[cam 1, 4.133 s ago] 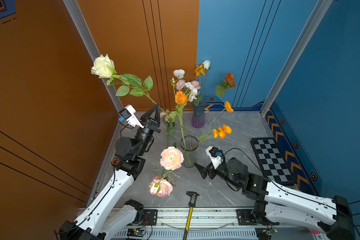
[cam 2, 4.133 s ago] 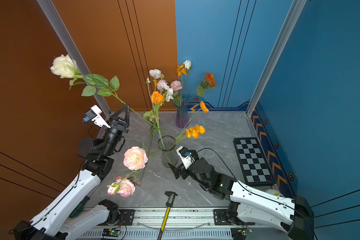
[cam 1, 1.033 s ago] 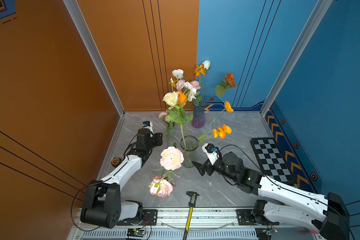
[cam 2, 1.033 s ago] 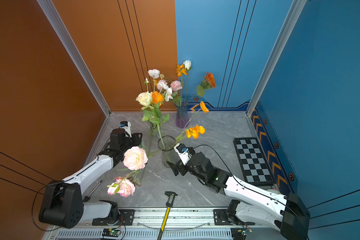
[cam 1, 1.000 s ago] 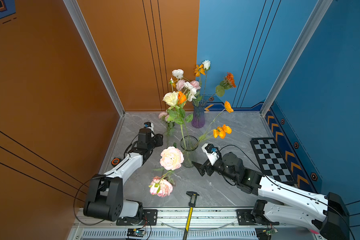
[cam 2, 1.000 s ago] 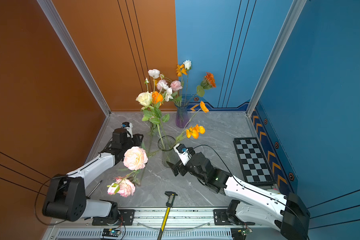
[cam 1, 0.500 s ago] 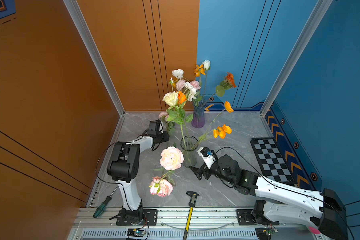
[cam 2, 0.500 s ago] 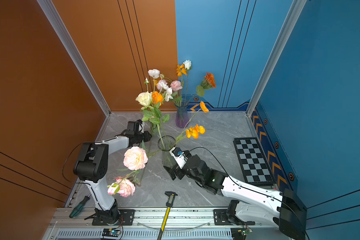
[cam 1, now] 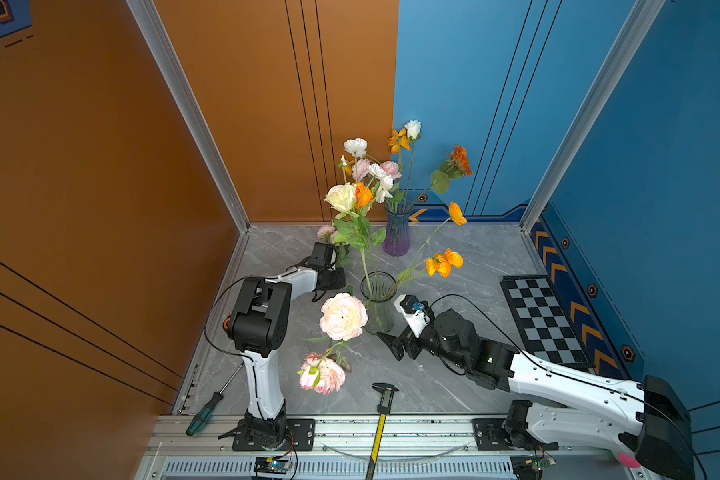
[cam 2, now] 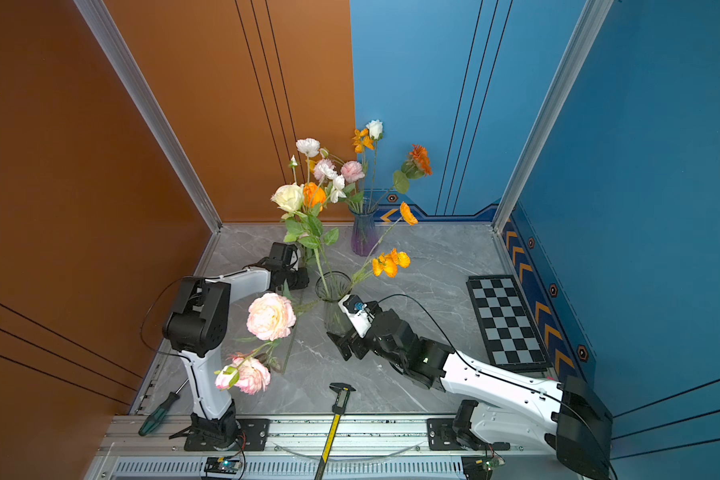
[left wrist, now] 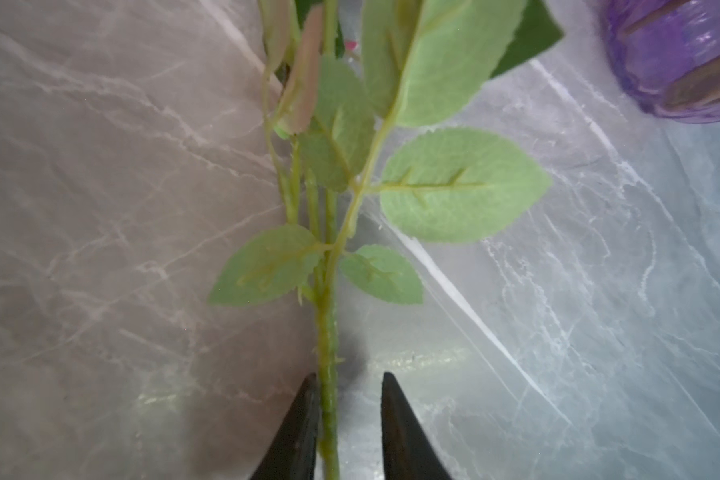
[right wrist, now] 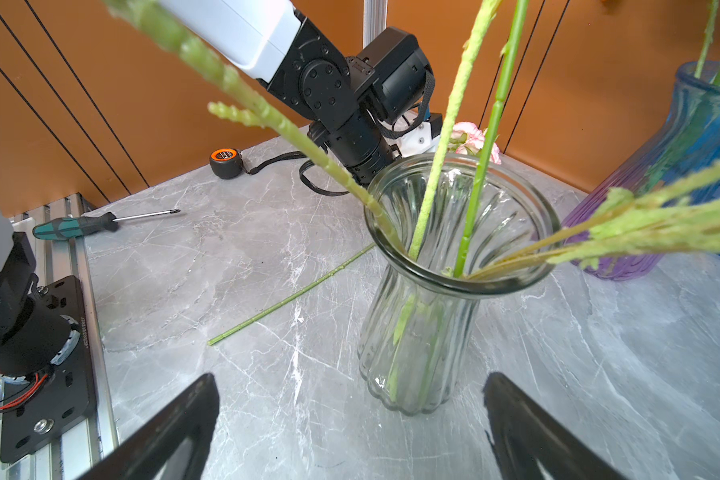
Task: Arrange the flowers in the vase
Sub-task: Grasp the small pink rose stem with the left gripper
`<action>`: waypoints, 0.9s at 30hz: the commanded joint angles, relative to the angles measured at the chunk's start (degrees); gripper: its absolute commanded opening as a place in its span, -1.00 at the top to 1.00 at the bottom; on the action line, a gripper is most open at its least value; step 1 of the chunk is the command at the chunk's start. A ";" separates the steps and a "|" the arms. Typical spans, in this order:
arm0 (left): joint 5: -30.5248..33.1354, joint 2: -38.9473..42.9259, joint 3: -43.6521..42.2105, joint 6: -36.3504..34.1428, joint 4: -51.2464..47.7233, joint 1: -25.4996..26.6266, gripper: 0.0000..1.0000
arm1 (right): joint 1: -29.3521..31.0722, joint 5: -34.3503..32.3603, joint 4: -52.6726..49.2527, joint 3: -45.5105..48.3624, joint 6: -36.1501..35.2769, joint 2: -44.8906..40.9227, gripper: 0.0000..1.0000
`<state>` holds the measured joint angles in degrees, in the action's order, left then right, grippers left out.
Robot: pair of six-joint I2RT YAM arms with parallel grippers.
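Note:
The clear ribbed vase (cam 1: 377, 303) (right wrist: 433, 332) stands mid-table with several flowers in it. They include a cream rose (cam 1: 341, 197) and orange poppies (cam 1: 443, 262) leaning right. A pale pink peony (cam 1: 344, 316) hangs out toward the front. My left gripper (left wrist: 350, 375) sits behind the vase. A thorny leafy stem (left wrist: 327, 332) runs between its jaws against one finger, with a gap to the other. I cannot tell which bloom that stem carries. My right gripper (cam 1: 395, 345) (right wrist: 350, 376) is wide open and empty, well above the table just before the vase.
A purple vase (cam 1: 395, 237) full of flowers stands at the back. A bare stem (right wrist: 292, 295) lies on the table. A caliper (cam 1: 385, 395) and a screwdriver (cam 1: 206, 411) lie at the front, a tape measure (right wrist: 225, 158) at the left, a checkerboard (cam 1: 545, 316) at the right.
The left arm has folded up, and its gripper moved right to the stems behind the clear vase while its jaws widened. The right gripper crept left toward the vase.

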<state>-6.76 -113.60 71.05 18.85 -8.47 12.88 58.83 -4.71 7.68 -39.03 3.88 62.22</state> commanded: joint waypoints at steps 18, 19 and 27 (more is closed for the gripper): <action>4.73 4.94 -4.54 -0.74 3.16 1.57 0.40 | 0.37 -0.65 0.77 -0.08 0.86 -0.69 -1.00; 5.34 5.50 -5.19 -0.64 3.89 1.61 0.39 | 0.32 -0.65 0.75 -0.12 0.81 -0.69 -1.00; 6.95 4.98 -5.00 0.32 2.82 1.27 0.37 | 0.43 -0.71 0.82 0.09 0.83 -0.96 -1.00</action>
<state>-1.54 -108.84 65.80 18.90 -5.19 14.26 58.94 -4.71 7.68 -39.03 3.88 62.22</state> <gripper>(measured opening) 0.312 0.999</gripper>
